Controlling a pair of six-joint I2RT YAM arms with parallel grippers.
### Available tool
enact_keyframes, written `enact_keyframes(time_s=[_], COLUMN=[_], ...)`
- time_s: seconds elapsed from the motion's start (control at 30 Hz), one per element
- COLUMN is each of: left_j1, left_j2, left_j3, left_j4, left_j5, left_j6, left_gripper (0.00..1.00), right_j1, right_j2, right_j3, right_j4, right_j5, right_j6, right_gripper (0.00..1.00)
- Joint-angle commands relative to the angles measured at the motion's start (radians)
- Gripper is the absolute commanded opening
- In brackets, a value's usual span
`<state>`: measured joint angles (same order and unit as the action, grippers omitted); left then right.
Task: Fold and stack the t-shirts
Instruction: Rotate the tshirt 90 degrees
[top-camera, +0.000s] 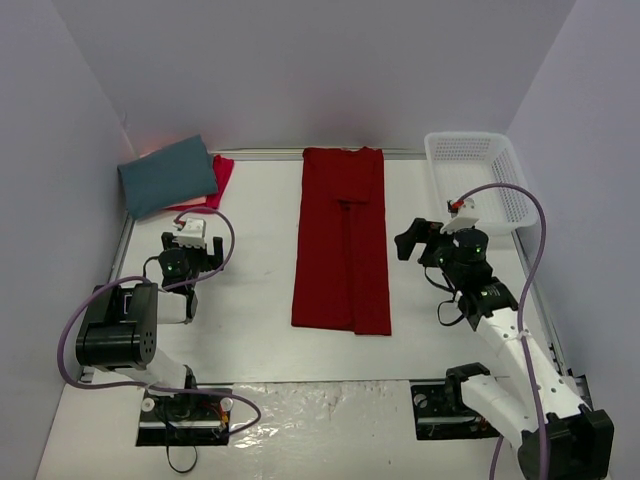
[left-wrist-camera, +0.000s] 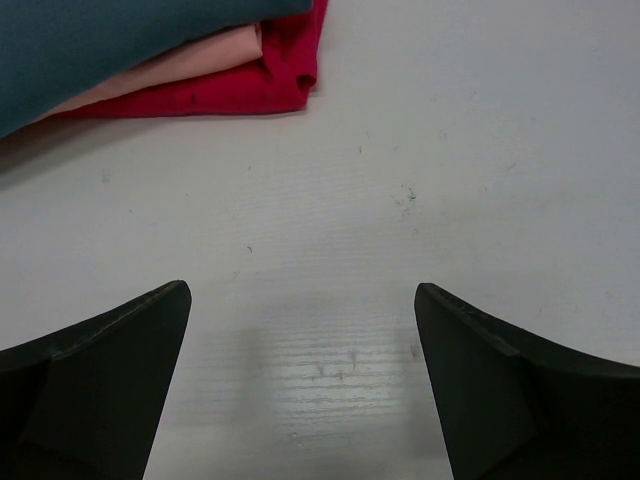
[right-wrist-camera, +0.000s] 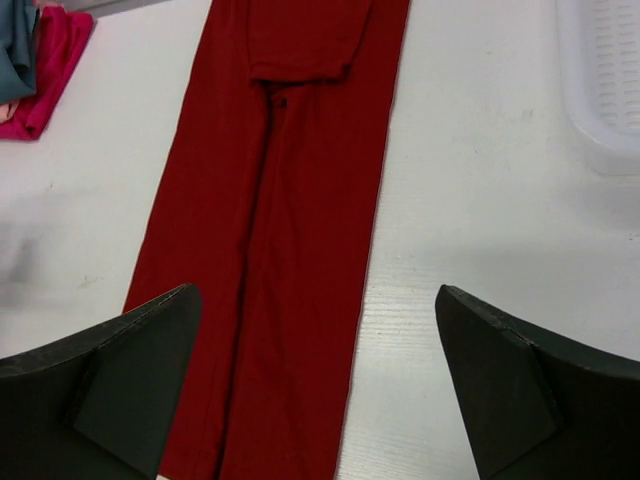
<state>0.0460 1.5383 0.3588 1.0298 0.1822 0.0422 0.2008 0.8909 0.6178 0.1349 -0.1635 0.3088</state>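
The deep red t-shirt (top-camera: 342, 240) lies in the middle of the table, folded lengthwise into a long narrow strip; it also shows in the right wrist view (right-wrist-camera: 270, 230). The slate-teal t-shirt (top-camera: 167, 174) lies folded on top of the pinkish-red t-shirt (top-camera: 219, 178) at the far left; both show in the left wrist view, teal (left-wrist-camera: 110, 40) over pinkish-red (left-wrist-camera: 240, 85). My left gripper (top-camera: 187, 262) is open and empty over bare table, near the stack. My right gripper (top-camera: 412, 243) is open and empty, just right of the red strip.
A white plastic mesh basket (top-camera: 475, 180) stands at the far right, behind my right arm. White walls close in the table at the back and sides. Both arm bases sit at the near edge.
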Motion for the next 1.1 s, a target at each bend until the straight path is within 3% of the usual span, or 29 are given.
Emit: enact_keyframes(time_s=[0.0, 0.2, 0.27, 0.5, 0.83, 1.07], left_j1=[0.000, 0.000, 0.002, 0.000, 0.000, 0.002], left_j2=[-0.007, -0.007, -0.007, -0.007, -0.007, -0.006], left_j3=[0.016, 0.016, 0.017, 0.017, 0.016, 0.026], left_j4=[0.053, 0.053, 0.053, 0.053, 0.055, 0.036], left_j5=[0.002, 0.003, 0.003, 0.002, 0.002, -0.024], left_j6=[0.005, 0.005, 0.007, 0.005, 0.005, -0.007], left_gripper=[0.94, 0.94, 0.94, 0.94, 0.94, 0.94], right_j1=[0.012, 0.012, 0.015, 0.022, 0.023, 0.028], right_j2=[-0.046, 0.002, 0.032, 0.134, 0.224, 0.249], right_j3=[0.025, -0.043, 0.003, 0.076, 0.088, 0.092], right_j4=[0.020, 0.155, 0.117, 0.068, 0.068, 0.066], right_j5=[0.103, 0.166, 0.234, 0.248, 0.116, 0.121], right_j6=[0.056, 0.139, 0.139, 0.092, 0.104, 0.115], right_gripper=[1.00, 1.00, 1.00, 1.00, 1.00, 1.00])
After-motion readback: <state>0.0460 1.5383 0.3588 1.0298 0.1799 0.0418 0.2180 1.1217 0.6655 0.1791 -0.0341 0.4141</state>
